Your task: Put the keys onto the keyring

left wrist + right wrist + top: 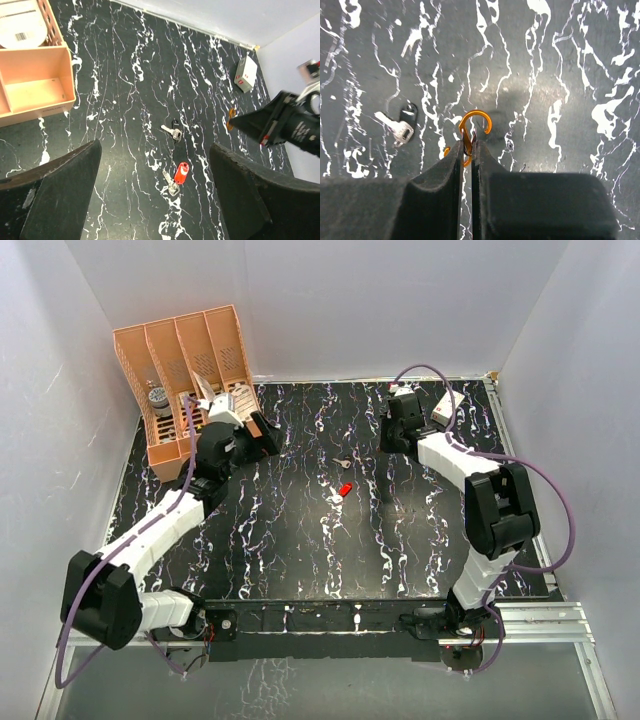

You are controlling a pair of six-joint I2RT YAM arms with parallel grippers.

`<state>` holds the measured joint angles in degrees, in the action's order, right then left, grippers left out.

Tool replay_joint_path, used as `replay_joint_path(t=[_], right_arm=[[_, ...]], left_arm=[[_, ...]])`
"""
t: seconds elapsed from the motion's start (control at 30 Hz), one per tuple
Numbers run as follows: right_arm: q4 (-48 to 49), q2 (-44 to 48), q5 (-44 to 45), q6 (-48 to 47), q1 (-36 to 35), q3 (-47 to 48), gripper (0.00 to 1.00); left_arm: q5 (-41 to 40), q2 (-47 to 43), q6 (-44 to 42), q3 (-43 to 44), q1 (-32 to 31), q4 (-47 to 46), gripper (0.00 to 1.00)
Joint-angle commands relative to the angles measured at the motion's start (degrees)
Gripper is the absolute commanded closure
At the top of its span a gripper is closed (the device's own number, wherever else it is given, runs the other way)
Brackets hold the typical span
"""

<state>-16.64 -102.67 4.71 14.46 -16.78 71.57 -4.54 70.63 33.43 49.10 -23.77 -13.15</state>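
The plain silver key lies mid-table; it also shows in the left wrist view and the right wrist view. The red-tagged key lies just nearer, its red tag beside its silver head and blade. My right gripper is shut on the orange-gold keyring, whose open hook sticks out past the fingertips, just above the table right of the silver key. The keyring also shows in the left wrist view. My left gripper is open and empty, held high over the table, left of both keys.
An orange compartment rack stands at the back left, close behind the left gripper, with a white round container in it. A small white box lies at the back right near the right gripper. White walls enclose the table.
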Motion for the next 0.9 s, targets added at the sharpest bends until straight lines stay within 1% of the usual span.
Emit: replay_joint_path(t=[0.0, 0.1, 0.23, 0.5, 0.7, 0.87], right_arm=[[5.7, 2.6, -0.7, 0.0, -1.5, 0.2, 1.00], [5.0, 2.4, 1.9, -1.3, -3.7, 1.1, 1.00], [4.6, 1.5, 6.3, -3.0, -6.7, 1.9, 1.00], [3.8, -0.2, 14.4, -4.9, -11.5, 3.3, 1.00], [3.1, -3.9, 22.7, -7.1, -15.6, 5.4, 1.00], [2.0, -7.2, 26.6, -8.0, -17.8, 7.6, 1.00]], left_arm=[[5.3, 3.0, -1.6, 3.4, 0.2, -1.0, 0.14], [7.6, 5.0, -1.7, 4.5, 0.2, -0.4, 0.17], [7.7, 4.7, -1.6, 4.4, 0.2, -0.4, 0.17], [5.0, 0.3, -2.2, 4.4, 0.1, 2.5, 0.16], [2.1, -3.6, -3.6, 4.7, 0.2, 5.5, 0.15], [-0.4, -5.7, -4.2, 4.9, 0.2, 7.5, 0.13]])
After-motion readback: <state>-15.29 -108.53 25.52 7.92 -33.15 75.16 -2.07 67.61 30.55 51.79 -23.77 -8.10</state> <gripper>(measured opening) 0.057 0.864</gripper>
